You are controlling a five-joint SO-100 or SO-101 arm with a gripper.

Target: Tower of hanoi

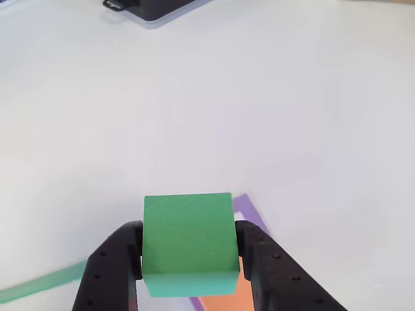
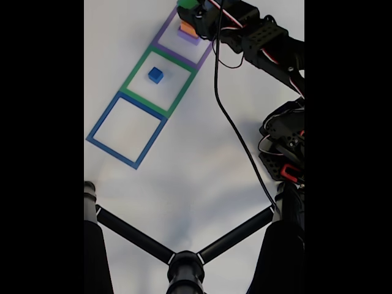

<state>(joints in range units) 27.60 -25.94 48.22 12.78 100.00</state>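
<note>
Two black fingers (image 1: 113, 272) are pinching the green cube (image 1: 188, 243) from left and right in the other view, low in the centre of the frame, and the gripper (image 1: 189, 262) is clamping it squarely, each finger pressing a side face. Under the cube an orange block (image 1: 227, 299) is peeking out at the bottom edge, and a strip of purple tape (image 1: 249, 210) is showing just to the right of the cube's upper corner. A green tape line (image 1: 39, 285) is running off toward the lower left of that frame, and a dark device (image 1: 152, 10) is sitting at the top edge on the white table (image 1: 259, 97). Over in the fixed view, the arm (image 2: 263, 43) is reaching in from the right side to the top of the frame, and the green cube (image 2: 187, 3) is sitting at the very top edge, right at the gripper's tip and directly above the orange block (image 2: 187, 27), which is resting on a purple block (image 2: 188, 38) inside the purple square (image 2: 160, 37). Next square down, the green square (image 2: 136, 67), is holding a small blue cube (image 2: 155, 75) near its middle, well apart from the gripper. Below that, toward the left centre, the blue square (image 2: 101, 125) is lying in line with the others. A black cable (image 2: 233, 122) is trailing down from the arm, and a black stand (image 2: 184, 263) is crossing the bottom of the frame.
</note>
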